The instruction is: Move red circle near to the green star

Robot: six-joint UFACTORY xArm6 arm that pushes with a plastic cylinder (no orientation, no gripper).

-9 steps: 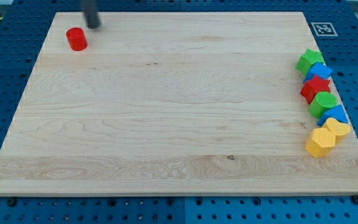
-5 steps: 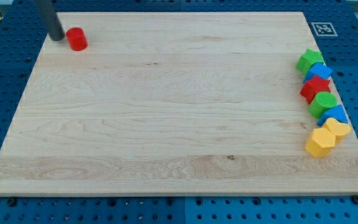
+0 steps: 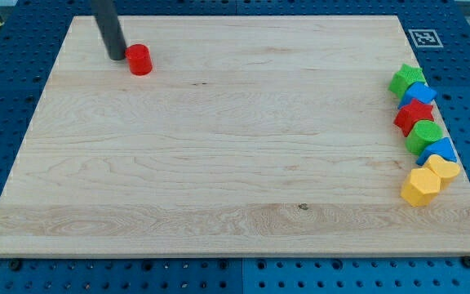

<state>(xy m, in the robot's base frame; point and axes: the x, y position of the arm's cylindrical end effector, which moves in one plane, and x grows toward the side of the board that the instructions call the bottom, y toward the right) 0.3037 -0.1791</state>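
Standing on the board near its top-left corner, my tip (image 3: 117,57) sits just to the view's left of the red circle (image 3: 139,60), close enough that I cannot tell whether they touch. There is no claw to open or close here; the arm ends in a plain dark rod (image 3: 108,27) that rises from the tip toward the view's top, leaning slightly left, and runs out of the picture.

The wooden board (image 3: 219,155) lies wide and bare to the right of the red circle, all the way across to a column of blocks crowded along the right edge. From top to bottom these are a green star (image 3: 405,79), a blue block (image 3: 421,92), a red star (image 3: 414,115), a green circle (image 3: 424,135), another blue block (image 3: 439,151) and two yellow blocks (image 3: 442,169) (image 3: 420,187), each touching or just beside its neighbour. The green star lies well apart from the red circle, on the far side of the board. A small black-and-white marker (image 3: 423,37) sits off the board's top-right corner.
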